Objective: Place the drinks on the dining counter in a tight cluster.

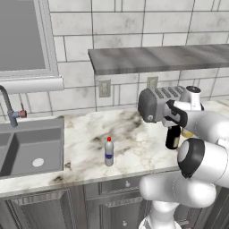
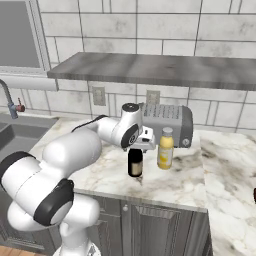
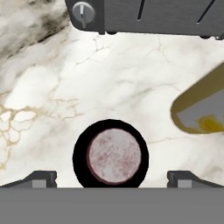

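A dark bottle [image 2: 135, 163] stands on the marble counter in front of the toaster. My gripper [image 2: 136, 146] hangs straight over it, pointing down. In the hand view the gripper [image 3: 111, 178] is open, its two fingertips [image 3: 43, 177] wide apart on either side of the bottle's round pale top [image 3: 113, 155]. Just right of the dark bottle is the squat yellow bottle [image 2: 165, 148] with a pale cap, also at the hand view's right edge [image 3: 199, 111]. The small clear red-capped bottle [image 1: 108, 152] stands alone further left, towards the sink. The dining counter is out of view.
A grey toaster [image 2: 167, 120] sits against the wall behind the bottles. The sink [image 1: 31, 150] and its faucet [image 1: 9, 107] lie at the left. A grey shelf [image 1: 156, 58] hangs over the counter [image 1: 134, 147]. My own arm hides only the top of the dark bottle [image 1: 173, 138] in the left base view.
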You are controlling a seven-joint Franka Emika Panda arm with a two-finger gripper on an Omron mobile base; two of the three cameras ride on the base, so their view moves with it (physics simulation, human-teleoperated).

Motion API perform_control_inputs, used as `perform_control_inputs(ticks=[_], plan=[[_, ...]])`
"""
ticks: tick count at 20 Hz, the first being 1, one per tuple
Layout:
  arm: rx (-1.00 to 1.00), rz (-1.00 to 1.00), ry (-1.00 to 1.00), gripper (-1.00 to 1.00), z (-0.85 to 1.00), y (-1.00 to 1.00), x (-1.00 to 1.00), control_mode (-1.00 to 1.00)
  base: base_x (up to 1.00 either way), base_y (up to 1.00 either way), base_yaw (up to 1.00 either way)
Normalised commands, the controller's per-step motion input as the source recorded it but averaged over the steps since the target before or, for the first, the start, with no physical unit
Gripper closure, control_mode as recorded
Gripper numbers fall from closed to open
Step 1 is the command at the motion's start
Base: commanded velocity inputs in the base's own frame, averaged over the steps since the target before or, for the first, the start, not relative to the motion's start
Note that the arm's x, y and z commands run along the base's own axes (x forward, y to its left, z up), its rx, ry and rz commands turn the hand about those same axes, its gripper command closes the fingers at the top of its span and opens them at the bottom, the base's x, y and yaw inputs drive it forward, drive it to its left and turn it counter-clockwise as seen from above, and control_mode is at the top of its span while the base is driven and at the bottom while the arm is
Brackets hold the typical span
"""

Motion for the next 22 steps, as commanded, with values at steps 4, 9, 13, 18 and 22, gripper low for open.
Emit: perform_control_inputs(ticks=[4,9,13,18,22], plan=[[0.00,0.00,0.00,-1.00,-0.07,0.00,0.04,-1.00,0.00,0.00,0.00],[0.00,0.00,0.00,-1.00,-0.04,0.00,0.02,-1.00,0.00,0.00,0.00],[0.01,0.00,0.00,-1.00,0.00,0.00,0.00,-1.00,0.00,0.00,0.00],[0.05,0.00,-0.04,-1.00,0.00,0.00,0.00,-1.00,0.00,0.00,0.00],[0.08,0.00,-0.08,-1.00,0.00,0.00,0.00,-1.00,0.00,0.00,0.00]])
